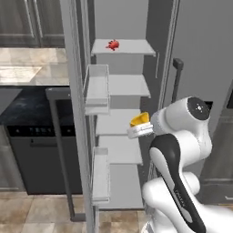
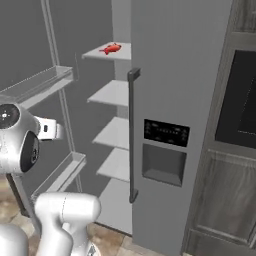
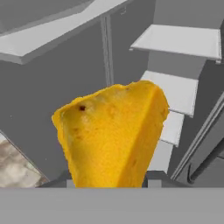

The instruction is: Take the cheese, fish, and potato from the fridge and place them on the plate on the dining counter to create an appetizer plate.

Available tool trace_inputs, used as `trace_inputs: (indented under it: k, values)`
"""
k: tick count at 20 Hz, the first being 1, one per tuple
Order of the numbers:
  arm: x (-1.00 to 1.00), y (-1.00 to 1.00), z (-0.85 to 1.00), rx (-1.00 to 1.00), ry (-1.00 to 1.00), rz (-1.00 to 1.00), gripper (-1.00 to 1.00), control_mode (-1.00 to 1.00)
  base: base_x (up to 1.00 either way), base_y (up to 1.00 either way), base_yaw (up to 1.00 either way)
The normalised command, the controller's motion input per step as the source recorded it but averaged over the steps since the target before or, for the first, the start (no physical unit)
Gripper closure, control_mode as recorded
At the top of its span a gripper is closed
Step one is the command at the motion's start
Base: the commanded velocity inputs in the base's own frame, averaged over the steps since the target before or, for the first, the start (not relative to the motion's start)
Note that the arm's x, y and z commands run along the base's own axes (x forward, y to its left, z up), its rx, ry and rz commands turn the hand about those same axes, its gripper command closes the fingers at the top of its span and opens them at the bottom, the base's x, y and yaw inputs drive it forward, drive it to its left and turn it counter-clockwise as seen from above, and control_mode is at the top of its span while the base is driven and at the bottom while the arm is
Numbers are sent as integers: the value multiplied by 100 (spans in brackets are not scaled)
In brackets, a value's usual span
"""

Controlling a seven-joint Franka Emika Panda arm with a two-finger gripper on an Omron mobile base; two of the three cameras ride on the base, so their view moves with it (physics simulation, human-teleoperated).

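Sitting between pincer (image 3: 109, 186) fingers: cheese (image 3: 111, 135)

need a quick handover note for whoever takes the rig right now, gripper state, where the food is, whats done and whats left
Gripper: shut on the cheese, held up in front of the open fridge, off the shelves.
Fish: lying on the top shelf of the fridge, untouched.
Potato, plate, dining counter: not in these views, so their state is unknown.
Done: fridge door open, cheese picked up.
Left: carry the cheese to the plate and set it down, then come back for the fish and the potato.
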Motion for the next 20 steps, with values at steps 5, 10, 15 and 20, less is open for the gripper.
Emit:
trace_inputs:
  k: [5,10,15,20]
  values:
    - [0,0,0,0,0,0,100,100,-94,-54,28]
    - [0,0,0,0,0,0,100,100,-87,-67,38]
    - [0,0,0,0,0,0,100,100,-83,-53,38]
    - [0,0,0,0,0,0,100,100,-87,-87,32]
